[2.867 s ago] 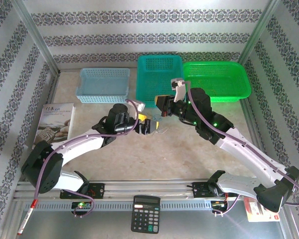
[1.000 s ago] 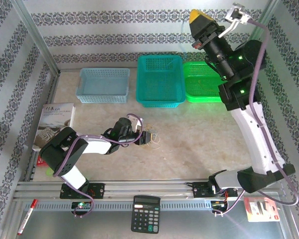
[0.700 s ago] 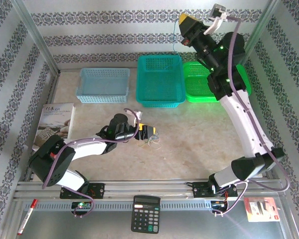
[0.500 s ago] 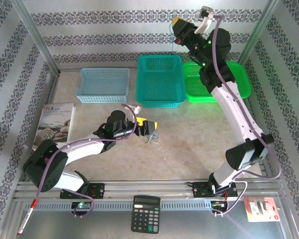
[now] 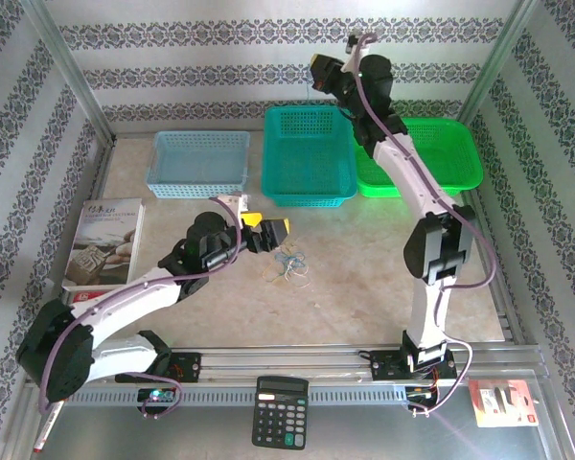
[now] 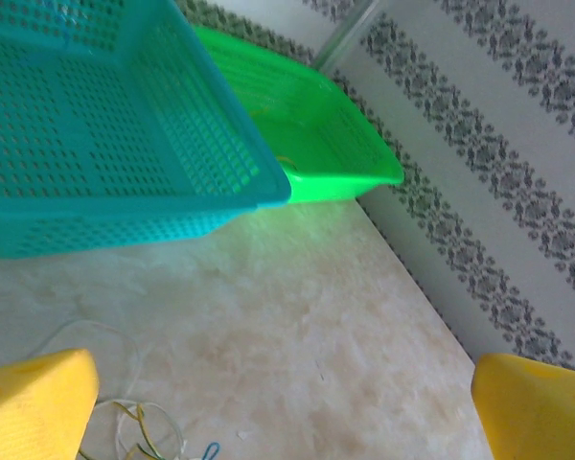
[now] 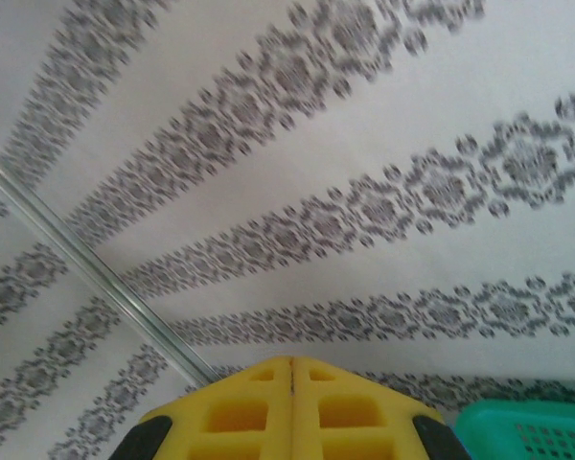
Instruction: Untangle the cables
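The cables lie as a small loose tangle of pale and yellowish wires on the table, seen again at the lower left of the left wrist view. My left gripper hovers just behind and left of them, open, with its yellow fingers wide apart and nothing between them. My right gripper is raised high against the back wall above the teal basket. Its yellow pads are pressed together, and a faint thin strand seems to hang below it.
Three baskets line the back: light blue, teal, and green. The teal and green baskets stand ahead of the left wrist. A book lies at the left, and a calculator sits on the front rail.
The right arm has swung left along the back wall, gripper still shut and high. The left gripper has drawn back from the tangle, which now lies free on the table.
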